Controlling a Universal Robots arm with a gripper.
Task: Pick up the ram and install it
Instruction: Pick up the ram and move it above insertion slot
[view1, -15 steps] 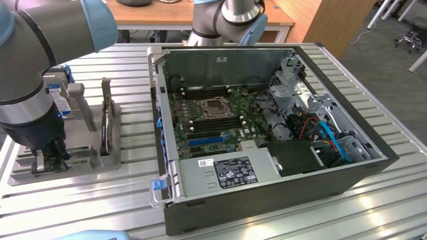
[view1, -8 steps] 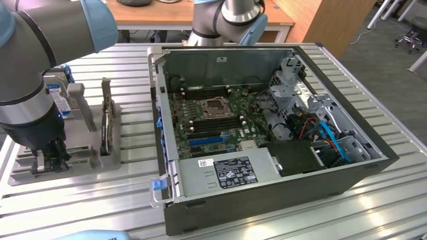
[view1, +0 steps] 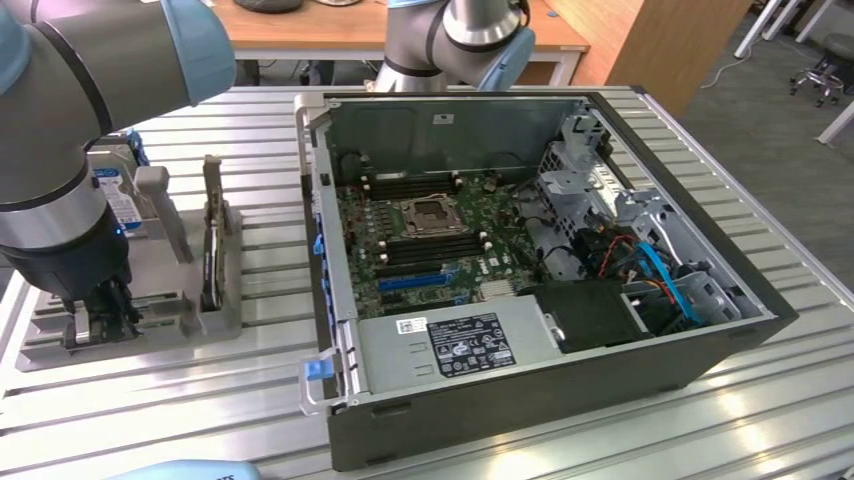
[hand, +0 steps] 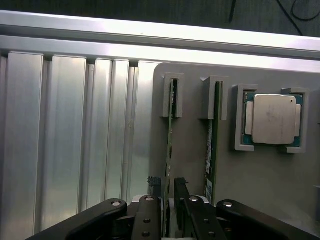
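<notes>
Nearest, at the black two-fingered tool (hand: 167, 185): jaws part-way apart, set astride the ram (hand: 170, 130), a long thin green circuit-board stick. Not visibly clamped; contact with the board hard to judge from so close, probably slight or none. Stood on its long edge, far end caught in a slot of a flat grey plastic holder (hand: 190, 160), likely to leave both flat faces free for a pinch from above. Just beside, parallel, in its own slot: a second green memory stick with a pale label (hand: 212, 140). Further along the holder, cradled flat by corner brackets: a small square silver processor chip (hand: 273, 119). Beneath all: ribbed aluminium desk (hand: 75, 140). Farthest, well apart towards the exterior view's right: open dark grey computer case (view1: 534, 420), green motherboard (view1: 387, 215) laid bare, presumably to receive the ram.
</notes>
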